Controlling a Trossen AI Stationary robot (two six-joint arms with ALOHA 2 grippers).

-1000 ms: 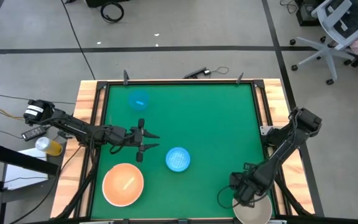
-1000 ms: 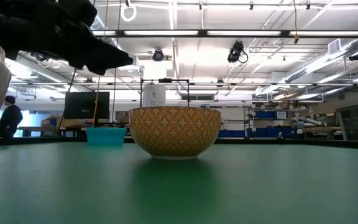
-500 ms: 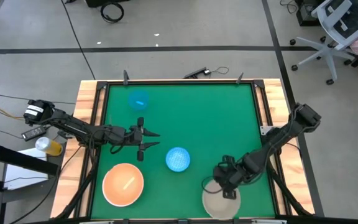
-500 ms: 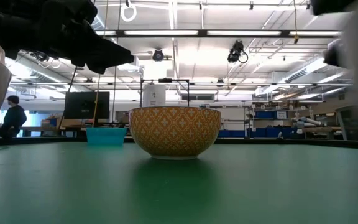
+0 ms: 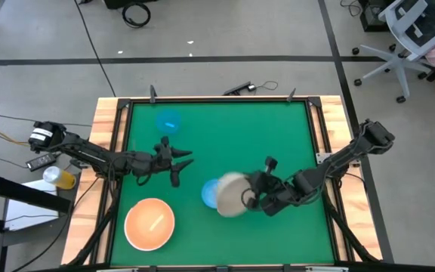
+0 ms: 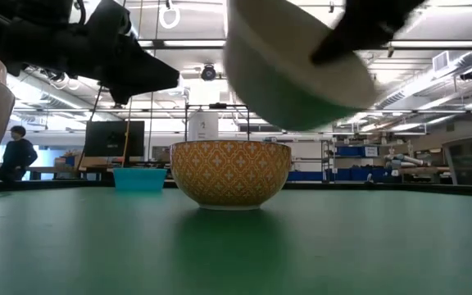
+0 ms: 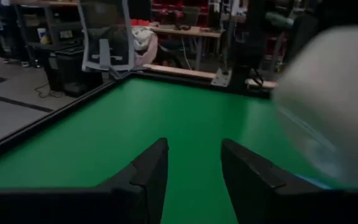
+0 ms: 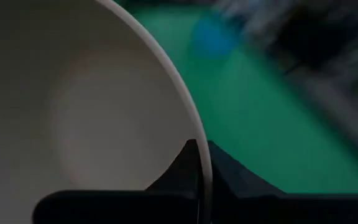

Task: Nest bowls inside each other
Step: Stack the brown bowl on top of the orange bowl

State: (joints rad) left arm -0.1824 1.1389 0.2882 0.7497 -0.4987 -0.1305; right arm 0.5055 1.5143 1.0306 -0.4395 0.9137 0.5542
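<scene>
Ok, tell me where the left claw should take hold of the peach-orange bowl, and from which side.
Grip the peach-orange bowl by its rim, on the edge nearest the left claw, coming down from above with one finger inside and one outside. It sits upright, mouth up, and looks too wide to span. The right claw pinches the cream bowl by the rim the same way.

1 cam looks straight down, 1 sits level at tabletop height. 2 wrist cams ride close; all share the green table (image 5: 278, 136).
</scene>
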